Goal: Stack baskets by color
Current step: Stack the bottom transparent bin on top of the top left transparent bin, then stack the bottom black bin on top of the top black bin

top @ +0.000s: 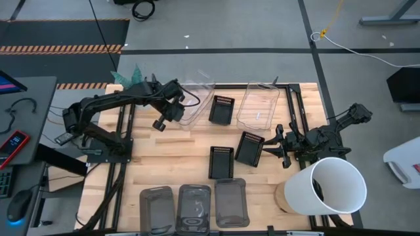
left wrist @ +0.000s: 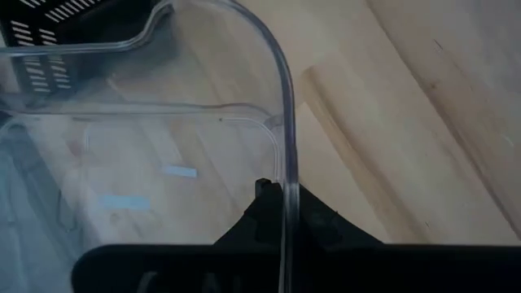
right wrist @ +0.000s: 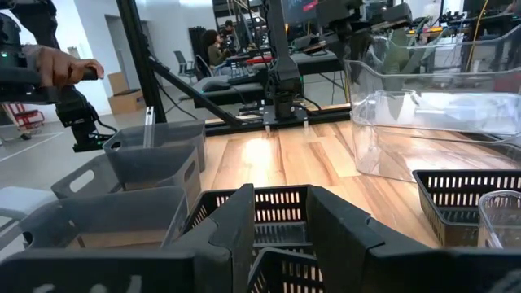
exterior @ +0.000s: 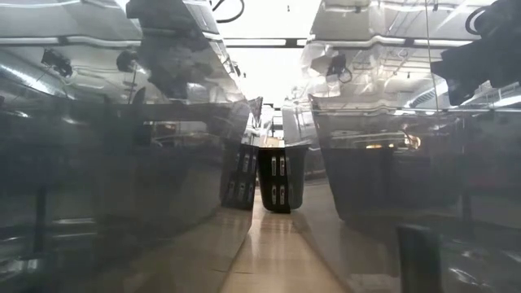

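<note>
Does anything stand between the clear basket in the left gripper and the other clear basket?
One black slotted basket lies between the clear basket held by the left gripper and the other clear basket.

Bare wooden table [top: 164, 160] mid-left; white bucket [top: 335, 187] crowding the right front corner.

**Colours and Patterns on the Work Surface**

The table [top: 170, 154] is showing pale wood grain. The clear baskets [top: 257, 105] are appearing transparent. The black baskets [top: 221, 161] are displaying slotted walls. The grey baskets [top: 194, 204] are appearing smoky dark. The bucket [top: 336, 185] is showing white.
</note>
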Robot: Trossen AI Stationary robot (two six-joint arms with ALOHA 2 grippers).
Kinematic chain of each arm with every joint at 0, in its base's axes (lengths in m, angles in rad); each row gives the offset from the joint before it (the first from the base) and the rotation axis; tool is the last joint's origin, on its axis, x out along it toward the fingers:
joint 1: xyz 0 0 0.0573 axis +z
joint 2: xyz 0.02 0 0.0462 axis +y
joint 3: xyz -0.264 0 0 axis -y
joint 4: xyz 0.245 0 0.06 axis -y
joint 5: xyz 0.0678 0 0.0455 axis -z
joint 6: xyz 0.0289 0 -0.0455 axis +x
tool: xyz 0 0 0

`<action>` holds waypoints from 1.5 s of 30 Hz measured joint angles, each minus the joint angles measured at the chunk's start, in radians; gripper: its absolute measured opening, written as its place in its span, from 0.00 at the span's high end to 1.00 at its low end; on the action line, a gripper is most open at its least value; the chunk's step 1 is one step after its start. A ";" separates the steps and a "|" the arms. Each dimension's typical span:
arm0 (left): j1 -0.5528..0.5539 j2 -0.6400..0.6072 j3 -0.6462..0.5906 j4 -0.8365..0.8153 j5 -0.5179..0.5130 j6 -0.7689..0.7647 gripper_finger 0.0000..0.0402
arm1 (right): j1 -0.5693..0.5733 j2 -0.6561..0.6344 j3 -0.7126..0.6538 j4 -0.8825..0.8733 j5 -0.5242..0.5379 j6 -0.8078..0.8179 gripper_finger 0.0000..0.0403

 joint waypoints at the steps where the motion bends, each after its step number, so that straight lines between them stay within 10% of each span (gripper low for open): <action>1: 0.000 0.000 0.000 0.000 0.001 0.000 0.98 | 0.000 0.000 0.000 0.000 0.000 0.000 0.70; 17: -0.002 0.000 0.000 0.002 0.053 -0.202 0.89 | 0.000 0.000 0.000 0.000 0.000 0.000 0.70; 32: -0.001 -0.047 0.000 0.049 -0.009 -0.350 0.50 | 0.000 0.000 0.000 0.000 0.000 0.000 0.70; 40: -0.060 -0.049 0.002 0.177 0.191 -0.640 0.43 | 0.000 0.000 0.000 0.000 0.000 0.000 0.70; 45: -0.170 -0.016 0.001 0.236 0.065 -0.855 0.46 | 0.000 0.000 0.000 0.001 0.000 0.000 0.70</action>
